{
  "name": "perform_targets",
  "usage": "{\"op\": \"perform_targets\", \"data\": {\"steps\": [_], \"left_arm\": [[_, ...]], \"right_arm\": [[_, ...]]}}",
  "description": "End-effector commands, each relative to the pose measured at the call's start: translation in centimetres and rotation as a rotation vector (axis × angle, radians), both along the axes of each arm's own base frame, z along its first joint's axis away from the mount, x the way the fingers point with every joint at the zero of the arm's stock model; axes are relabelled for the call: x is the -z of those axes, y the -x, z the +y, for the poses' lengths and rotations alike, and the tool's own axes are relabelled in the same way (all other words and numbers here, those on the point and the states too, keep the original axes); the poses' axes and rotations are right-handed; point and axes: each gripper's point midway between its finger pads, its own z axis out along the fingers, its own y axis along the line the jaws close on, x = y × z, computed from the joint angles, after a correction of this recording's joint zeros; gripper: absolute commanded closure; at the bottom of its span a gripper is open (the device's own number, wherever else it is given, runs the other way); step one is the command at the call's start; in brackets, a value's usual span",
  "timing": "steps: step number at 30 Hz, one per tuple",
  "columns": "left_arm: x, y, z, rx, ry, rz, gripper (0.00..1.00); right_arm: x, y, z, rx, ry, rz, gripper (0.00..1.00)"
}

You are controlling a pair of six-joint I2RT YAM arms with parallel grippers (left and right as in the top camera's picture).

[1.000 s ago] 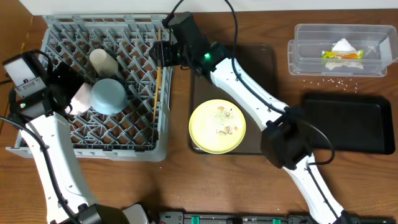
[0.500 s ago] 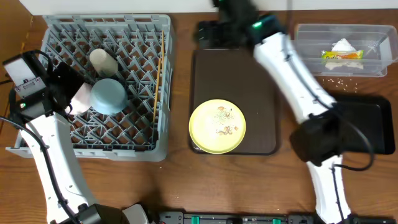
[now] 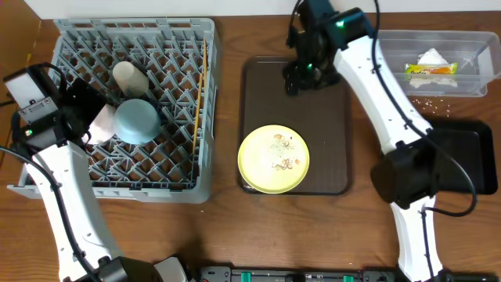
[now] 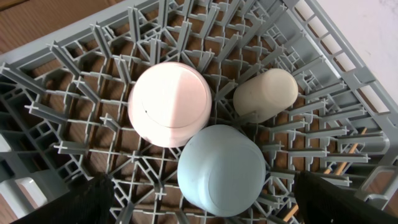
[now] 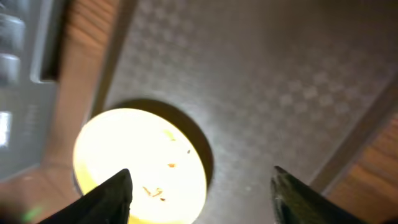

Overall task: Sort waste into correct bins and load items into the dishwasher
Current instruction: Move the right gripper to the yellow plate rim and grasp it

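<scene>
Lying flat on the brown tray (image 3: 329, 94) at the middle of the table (image 3: 219, 235), the yellow plate (image 3: 258, 168) looks stiff, smooth and breakable, with crumbs (image 3: 280, 160) on top. Pinching its rim and keeping it level seems best. Above it the right fingers (image 5: 112, 196) hang apart, empty; the left fingers (image 4: 93, 202) are spread over the rack (image 3: 78, 47).

No legible text, labels, brands or numbers in any view. Only candidate is the snack wrapper (image 3: 430, 69) in the clear tub (image 3: 376, 78): it has green-and-yellow print, but it's too small and blurred in the overhead view to read. The wrist views don't show it.
</scene>
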Motion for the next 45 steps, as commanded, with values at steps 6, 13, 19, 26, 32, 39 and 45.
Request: {"op": "perform_targets", "data": {"steps": [6,13,19,26,32,39,45], "left_arm": [[0.0,0.0,0.2,-0.003,-0.009,0.005,0.06],[0.0,0.0,0.2,-0.002,-0.009,0.005,0.07],[0.0,0.0,0.2,-0.003,-0.009,0.005,0.06],[0.0,0.0,0.2,-0.002,-0.009,0.006,0.06],[0.0,0.0,0.2,-0.002,-0.009,0.006,0.06],[0.0,0.0,0.2,-0.002,-0.009,0.006,0.06],[0.0,0.0,0.2,-0.002,-0.009,0.006,0.06]], "right_arm": [[6.2,2.1,-1.0,-0.055,0.168,0.058,0.55],[10.4,4.6,-0.1,-0.081,0.148,0.146,0.68],[11.0,6.4,1.5,-0.18,0.053,0.206,0.72],[11.4,5.9,1.7,-0.207,0.067,0.166,0.67],[12.0,5.4,0.8,-0.198,0.113,0.145,0.68],[13.8,5.5,0.3,-0.194,0.136,0.135,0.69],[14.1,3.5,-2.5,-0.054,0.266,0.072,0.83]]}}
